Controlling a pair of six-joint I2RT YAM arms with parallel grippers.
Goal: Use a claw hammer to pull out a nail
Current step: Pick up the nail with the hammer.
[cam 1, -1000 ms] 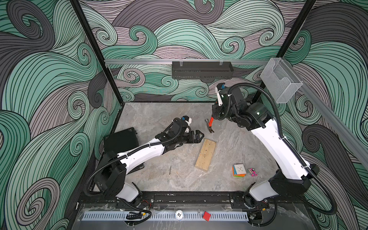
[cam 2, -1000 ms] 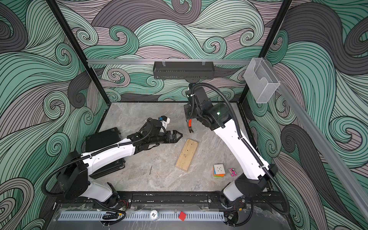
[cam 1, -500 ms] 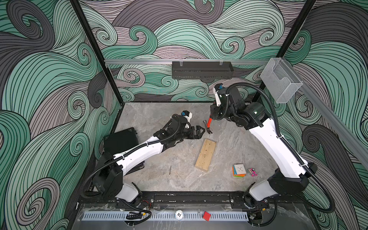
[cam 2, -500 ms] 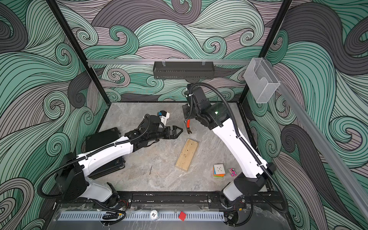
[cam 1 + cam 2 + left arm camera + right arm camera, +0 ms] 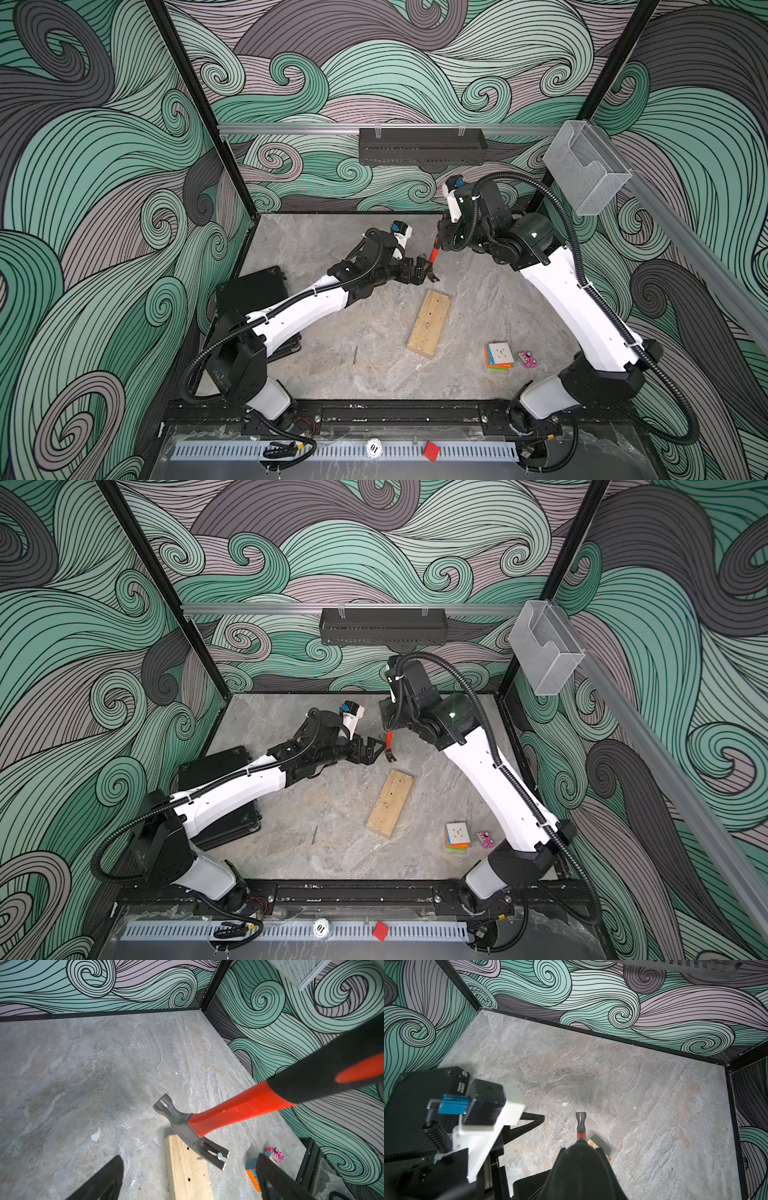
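Observation:
The claw hammer [image 5: 433, 257] [image 5: 389, 742] hangs head-down over the far end of a wooden block [image 5: 429, 322] [image 5: 390, 803]. My right gripper [image 5: 442, 241] [image 5: 391, 721] is shut on its black handle, which fills the right wrist view, with the steel head [image 5: 580, 1122] beyond it. In the left wrist view the grey head [image 5: 180, 1124] floats above the block [image 5: 187, 1174], and a small silver nail [image 5: 219, 1155] is caught in the claw's fork, off the wood. My left gripper [image 5: 424, 270] [image 5: 376, 750] [image 5: 189, 1156] is open, just left of the hammer head and holding nothing.
A black case [image 5: 253, 291] lies at the left under my left arm. A thin loose nail [image 5: 355, 355] lies on the table to the left of the block. A colourful cube [image 5: 498, 355] and a pink toy [image 5: 527, 359] sit at the front right. A black tray [image 5: 422, 145] hangs on the back wall.
My left gripper has risen and moved back, up close to the hammer head. The right gripper and hammer have barely shifted.

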